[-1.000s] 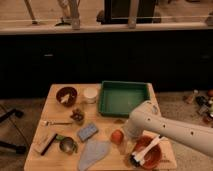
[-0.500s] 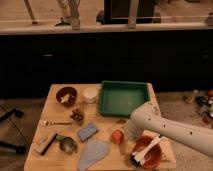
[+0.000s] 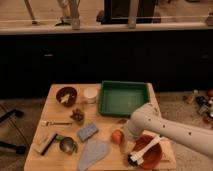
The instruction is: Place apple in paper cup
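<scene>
The apple (image 3: pixel 116 136) is a small orange-red fruit on the wooden table (image 3: pixel 50 95), right of the blue sponge. My gripper (image 3: pixel 123 143) is at the end of the white arm that comes in from the right; it is right beside the apple, on its right and lower side. The paper cup (image 3: pixel 90 95) is a short white cup standing at the back, between the dark red-brown bowl (image 3: pixel 66 95) and the green tray (image 3: pixel 124 98), well away from the gripper.
An orange-red bowl (image 3: pixel 149 152) with a brush stands at the front right under the arm. A blue sponge (image 3: pixel 87 132), a grey cloth (image 3: pixel 92 153), a metal cup (image 3: pixel 67 145), a fork (image 3: pixel 55 122) and a small dark item (image 3: pixel 77 116) lie left of the apple.
The arm's end has shifted slightly down and left toward the apple. The apple and the other things have not moved.
</scene>
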`<state>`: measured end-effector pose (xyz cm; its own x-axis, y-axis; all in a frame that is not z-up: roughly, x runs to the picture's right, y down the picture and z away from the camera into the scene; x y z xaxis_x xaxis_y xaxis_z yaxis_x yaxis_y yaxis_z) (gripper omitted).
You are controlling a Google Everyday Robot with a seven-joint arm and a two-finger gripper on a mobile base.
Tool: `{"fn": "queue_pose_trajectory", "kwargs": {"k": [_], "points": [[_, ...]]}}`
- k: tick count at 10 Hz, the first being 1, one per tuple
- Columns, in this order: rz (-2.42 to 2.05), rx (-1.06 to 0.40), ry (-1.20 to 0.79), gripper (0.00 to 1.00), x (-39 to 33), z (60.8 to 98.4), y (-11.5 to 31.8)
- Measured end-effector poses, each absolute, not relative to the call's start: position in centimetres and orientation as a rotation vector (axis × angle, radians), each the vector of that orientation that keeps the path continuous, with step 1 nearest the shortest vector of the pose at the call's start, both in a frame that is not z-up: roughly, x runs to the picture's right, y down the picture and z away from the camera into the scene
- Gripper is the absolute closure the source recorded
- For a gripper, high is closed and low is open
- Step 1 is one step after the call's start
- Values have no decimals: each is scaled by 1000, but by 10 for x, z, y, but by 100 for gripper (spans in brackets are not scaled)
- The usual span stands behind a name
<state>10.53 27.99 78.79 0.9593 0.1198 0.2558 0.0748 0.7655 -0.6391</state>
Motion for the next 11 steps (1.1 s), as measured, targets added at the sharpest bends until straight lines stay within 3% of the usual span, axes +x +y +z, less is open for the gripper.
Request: {"fn": "queue_pose_trajectory", "kwargs": {"k": [11], "points": [[-109,-623,-415,20,80,757,256]]}}
